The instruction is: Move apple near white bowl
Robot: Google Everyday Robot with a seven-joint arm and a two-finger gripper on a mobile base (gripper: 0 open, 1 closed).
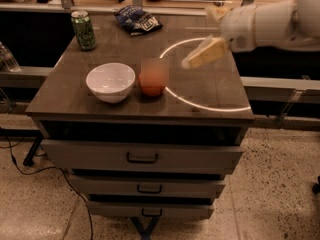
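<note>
The red-orange apple [152,83] sits on the dark cabinet top [210,91], just right of the white bowl [110,81] and about touching its rim. My gripper [211,33] is up above the cabinet's back right part, well away from the apple to the right. It is open and holds nothing. One pale finger [204,53] points down to the left. The white arm runs off the right edge.
A green can [83,30] stands at the back left corner. A dark blue snack bag [138,20] lies at the back middle. A bright ring of light marks the right half of the top. Three drawers with handles [142,158] sit below.
</note>
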